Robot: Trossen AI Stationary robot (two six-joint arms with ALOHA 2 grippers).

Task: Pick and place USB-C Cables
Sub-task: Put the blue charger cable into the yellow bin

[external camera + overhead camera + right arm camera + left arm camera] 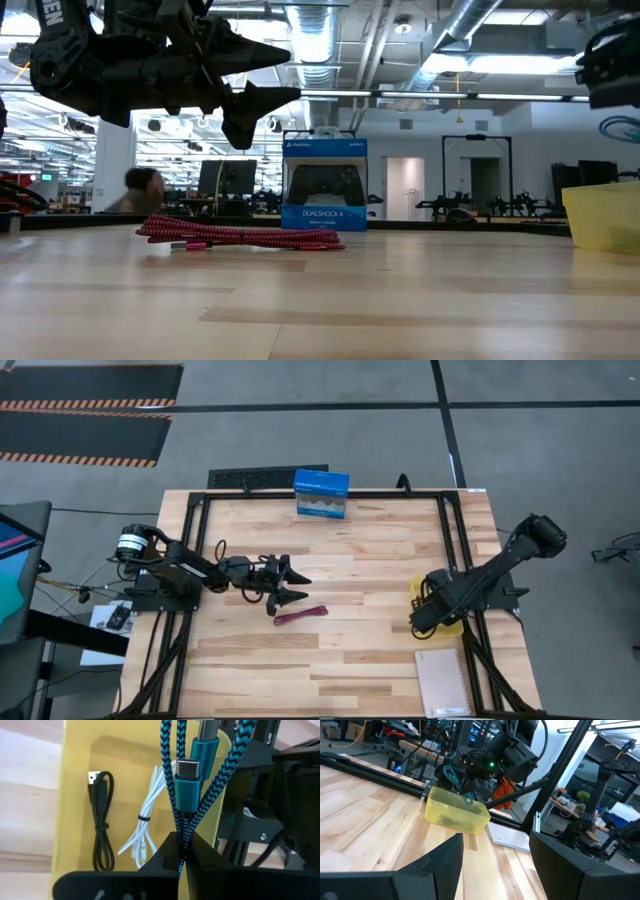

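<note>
The maroon-red cable point(300, 615) lies flat on the table point(340, 660) as a long bundle; in the low view the maroon-red cable point(240, 237) stretches in front of the blue box. My left gripper point(297, 587) hovers open just above and behind it, touching nothing. My right gripper point(182, 845) is over the yellow bin point(452, 622) at the table's right edge, shut on the teal cable point(187, 775). The black cable point(102, 820) and the white cable point(145, 825) lie side by side on the bin's floor. My right gripper pinches the teal cable's braided strands point(181, 827) between its two fingers, several strands together. The fingers come from above, pointing down into the bin. The bundle's loops and two plug ends point(189, 770) stick up from them; the teal cable point(451, 775) shows above the bin's rim.
A blue game-controller box point(321, 493) stands at the table's far edge. A spiral notebook point(443, 682) lies near the right front corner, beside the bin. Black frame rails point(195, 550) run along the table's sides. Bare wood point(350, 560) lies between the arms.
</note>
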